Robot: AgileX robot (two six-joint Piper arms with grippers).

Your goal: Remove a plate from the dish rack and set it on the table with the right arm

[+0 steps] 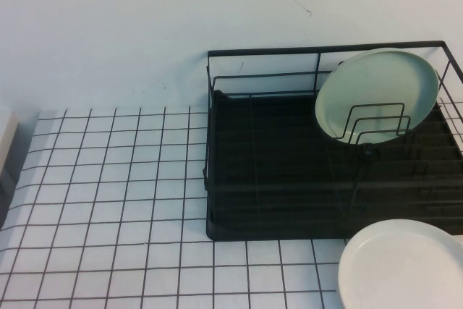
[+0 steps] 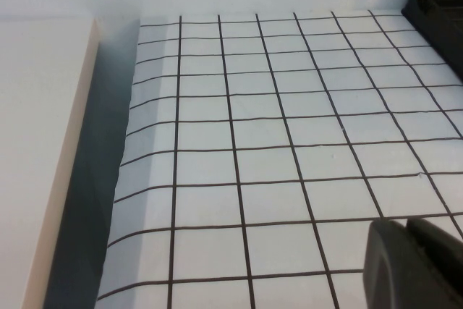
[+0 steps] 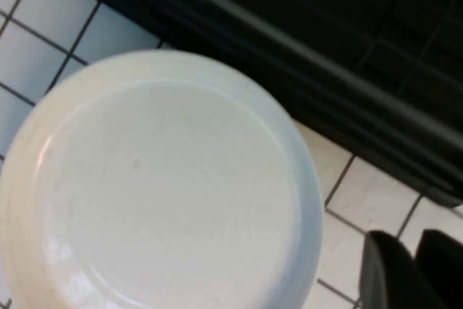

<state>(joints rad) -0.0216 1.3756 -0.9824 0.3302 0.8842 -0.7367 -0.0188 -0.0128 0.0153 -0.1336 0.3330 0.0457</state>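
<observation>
The off-white plate [image 1: 405,265] lies flat on the gridded table [image 1: 108,200] just in front of the black dish rack [image 1: 275,164], at the front right. It fills the right wrist view [image 3: 159,193], with the rack's front edge [image 3: 289,41] beyond it. My right gripper [image 3: 414,240] hangs above the table beside the plate's rim, shut and empty, not touching it. My left gripper [image 2: 405,223] is shut and empty over the table [image 2: 289,142] far to the left. Neither gripper shows in the high view.
A greener mint plate [image 1: 376,92] stands tilted among the wire dividers at the rack's back right. The rack's corner [image 2: 434,1] shows in the left wrist view. A beige slab [image 2: 43,142] borders the table's left edge. A white wall rises behind.
</observation>
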